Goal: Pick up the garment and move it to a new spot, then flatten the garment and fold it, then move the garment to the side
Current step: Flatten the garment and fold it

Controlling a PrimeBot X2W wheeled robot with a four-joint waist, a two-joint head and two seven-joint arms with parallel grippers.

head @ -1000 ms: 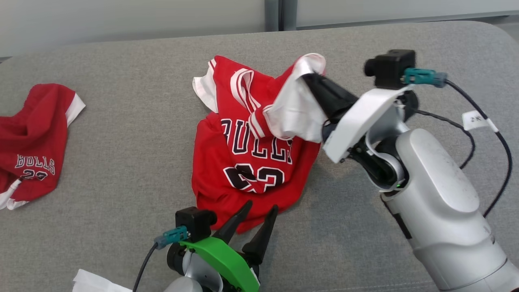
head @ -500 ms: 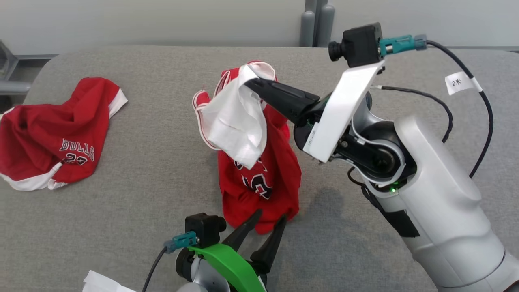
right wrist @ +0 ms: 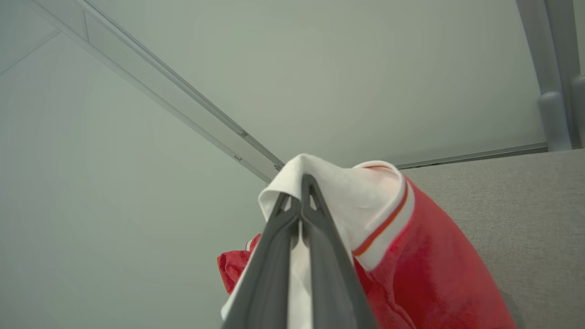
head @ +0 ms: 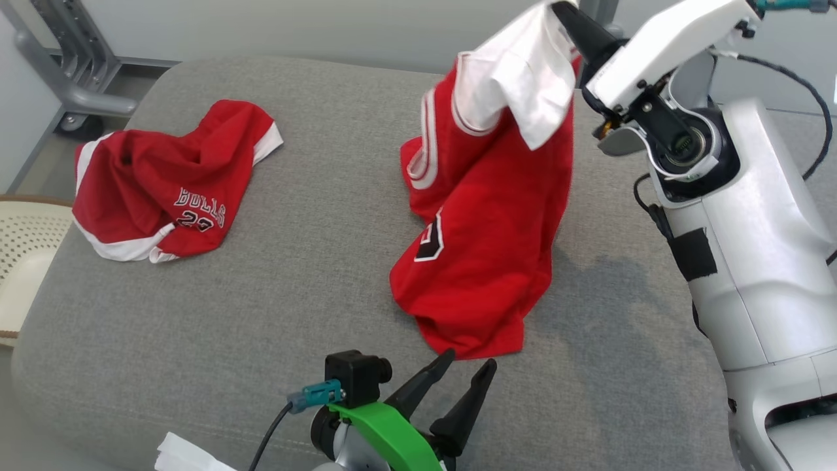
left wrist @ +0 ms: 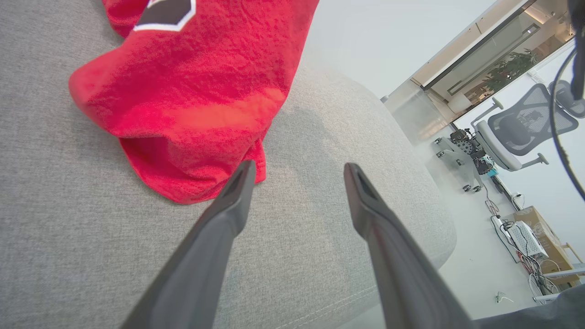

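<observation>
Over the grey cushion [head: 261, 294], the red jersey [head: 497, 216] hangs crumpled from the clamped right gripper [head: 562, 12]; left gripper [head: 470, 357] stands wide.

Grey cushioned surface [head: 196, 314], pale wall [head: 294, 29], metal frame [head: 72, 82], mesh office chair [left wrist: 525, 125]

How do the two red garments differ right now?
The right garment hangs from the shut right hand, lower end on the cushion; the left garment lies crumpled, untouched. The left garment shows BULLS lettering; the right garment, part of a number. Both red, white trim.
</observation>
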